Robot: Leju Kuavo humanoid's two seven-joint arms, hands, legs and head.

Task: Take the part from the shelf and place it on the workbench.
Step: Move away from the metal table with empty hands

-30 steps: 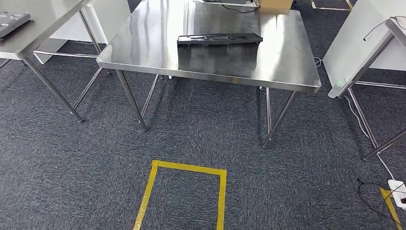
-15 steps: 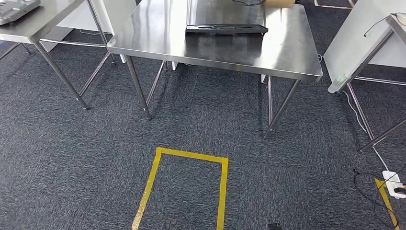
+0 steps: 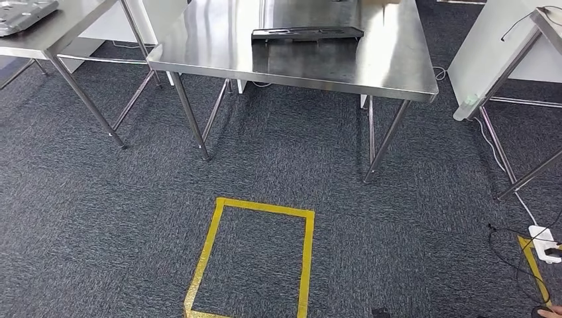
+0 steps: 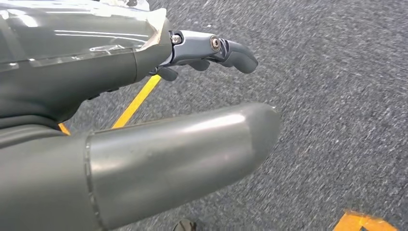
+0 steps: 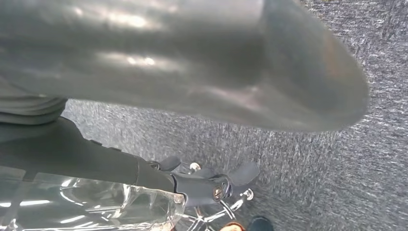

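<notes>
Long flat black plastic part (image 3: 307,32) lies on far steel workbench (image 3: 397,63). Looks light, stiff; prob. best gripped at both ends. Left hand (image 4: 144,130) and right hand (image 5: 192,82) hang empty, fingers loosely apart.

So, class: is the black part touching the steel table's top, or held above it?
Touching. In the head view the black part lies flat on the steel table, its reflection meeting its lower edge with no gap.
</notes>
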